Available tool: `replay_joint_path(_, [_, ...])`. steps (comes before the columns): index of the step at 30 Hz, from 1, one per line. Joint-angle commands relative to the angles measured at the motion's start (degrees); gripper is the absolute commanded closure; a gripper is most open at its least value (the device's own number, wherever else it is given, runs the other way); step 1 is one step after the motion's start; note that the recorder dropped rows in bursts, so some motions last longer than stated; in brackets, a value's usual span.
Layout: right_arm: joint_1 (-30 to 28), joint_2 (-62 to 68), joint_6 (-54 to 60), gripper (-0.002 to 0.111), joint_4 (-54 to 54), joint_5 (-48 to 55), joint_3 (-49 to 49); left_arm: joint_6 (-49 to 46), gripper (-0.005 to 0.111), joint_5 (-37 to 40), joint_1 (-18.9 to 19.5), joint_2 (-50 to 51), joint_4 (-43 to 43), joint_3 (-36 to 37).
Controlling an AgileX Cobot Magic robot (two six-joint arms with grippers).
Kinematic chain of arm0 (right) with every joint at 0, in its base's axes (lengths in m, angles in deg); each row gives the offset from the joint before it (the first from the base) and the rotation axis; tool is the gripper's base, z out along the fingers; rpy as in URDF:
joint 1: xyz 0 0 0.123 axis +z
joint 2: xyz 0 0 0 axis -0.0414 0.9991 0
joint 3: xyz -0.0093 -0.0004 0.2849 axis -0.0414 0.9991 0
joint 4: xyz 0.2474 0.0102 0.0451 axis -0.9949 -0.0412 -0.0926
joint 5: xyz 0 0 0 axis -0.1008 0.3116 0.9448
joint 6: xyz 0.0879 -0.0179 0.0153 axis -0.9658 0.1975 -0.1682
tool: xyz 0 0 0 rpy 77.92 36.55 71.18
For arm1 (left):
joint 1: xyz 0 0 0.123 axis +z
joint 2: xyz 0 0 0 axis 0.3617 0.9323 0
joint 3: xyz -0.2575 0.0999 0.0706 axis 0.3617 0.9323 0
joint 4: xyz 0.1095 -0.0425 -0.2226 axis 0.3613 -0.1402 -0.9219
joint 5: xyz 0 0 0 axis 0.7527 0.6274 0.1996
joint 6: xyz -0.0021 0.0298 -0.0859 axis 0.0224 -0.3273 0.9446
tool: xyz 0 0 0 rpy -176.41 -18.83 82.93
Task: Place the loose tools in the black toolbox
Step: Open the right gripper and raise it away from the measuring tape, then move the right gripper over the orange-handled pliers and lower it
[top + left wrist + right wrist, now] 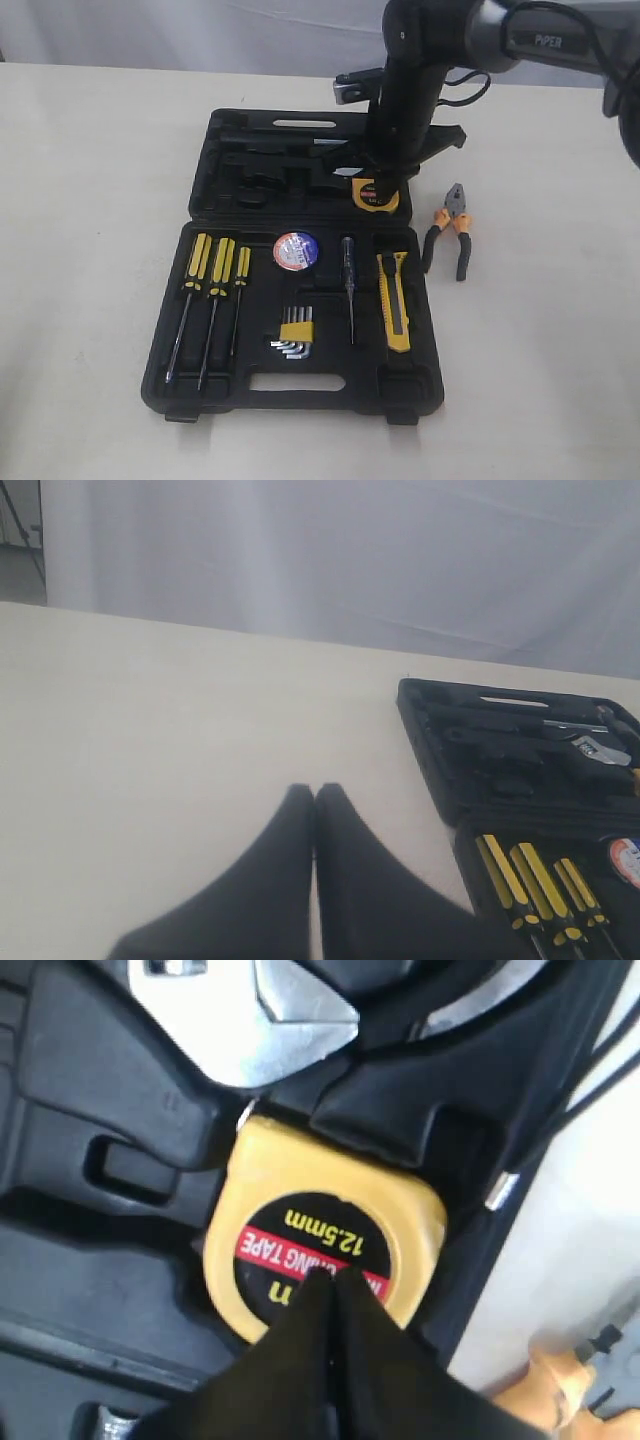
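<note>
The black toolbox (225, 140) lies open on the table, both halves flat. In its far half rests the round yellow tape measure (378, 197), and my right gripper (387, 180) hangs just over it. Seen from the right wrist, that gripper (335, 1278) is shut, its tips over the tape measure's (310, 1230) black face with nothing between them. The near half holds the tape roll (296, 250) and the utility knife (394, 298). The pliers (450, 230) lie on the table right of the box. My left gripper (315, 790) is shut and empty above bare table, left of the toolbox (480, 770).
Three yellow-black screwdrivers (215, 270), a hex key set (295, 333) and a thin tester screwdriver (349, 285) fill recesses in the near half. A silver wrench head (250, 1010) lies beside the tape measure. The right arm's cables trail over the far right corner.
</note>
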Motion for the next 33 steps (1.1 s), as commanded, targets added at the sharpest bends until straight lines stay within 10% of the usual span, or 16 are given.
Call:
replay_joint_path(1, [-0.23,-2.50,0.40,0.108,0.51,-2.43,-0.02,-0.02,0.107,0.05,-0.33,0.23,0.28,-0.30])
replay_joint_path(24, [-9.58,-13.51,3.61,0.109,0.22,7.93,-0.02,-0.02,0.107,0.05,-0.33,0.23,0.28,-0.30])
replay_joint_path(33, [-12.53,-22.73,22.12,0.109,-1.14,10.51,0.18,-0.02,0.107,0.05,-0.33,0.23,0.28,-0.30])
